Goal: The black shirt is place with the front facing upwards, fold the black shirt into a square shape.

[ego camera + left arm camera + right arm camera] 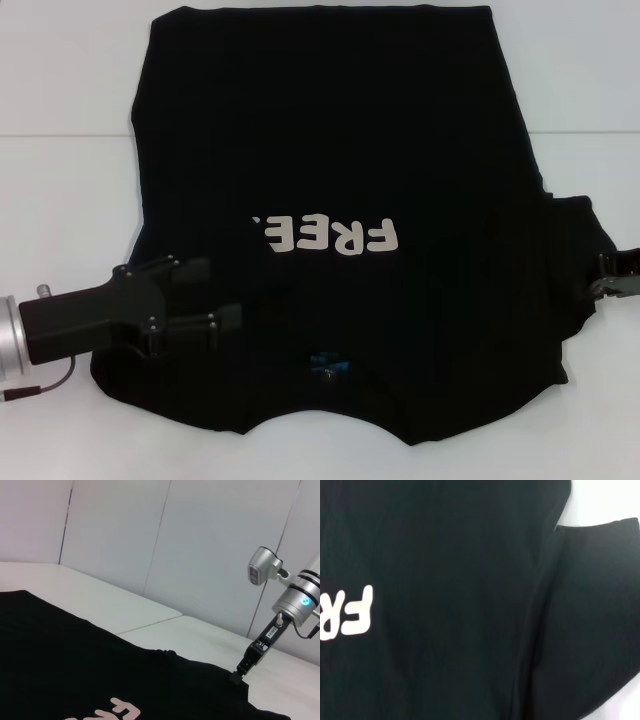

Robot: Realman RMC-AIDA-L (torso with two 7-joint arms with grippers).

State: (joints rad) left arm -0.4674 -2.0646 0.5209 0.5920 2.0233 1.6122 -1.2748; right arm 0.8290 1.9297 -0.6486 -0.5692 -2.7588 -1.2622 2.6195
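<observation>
My left gripper [215, 295] hovers with fingers spread wide, gripping nothing, over the near left part of the black shirt [330, 150], which lies flat on the white table [60, 150]. My right gripper [618, 275] sits at its right sleeve; I cannot tell its grip.

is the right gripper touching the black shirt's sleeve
Touching. In the left wrist view the right gripper has its tip down on the edge of the black shirt, with no gap visible between them. The head view agrees, showing it at the sleeve's edge.
</observation>
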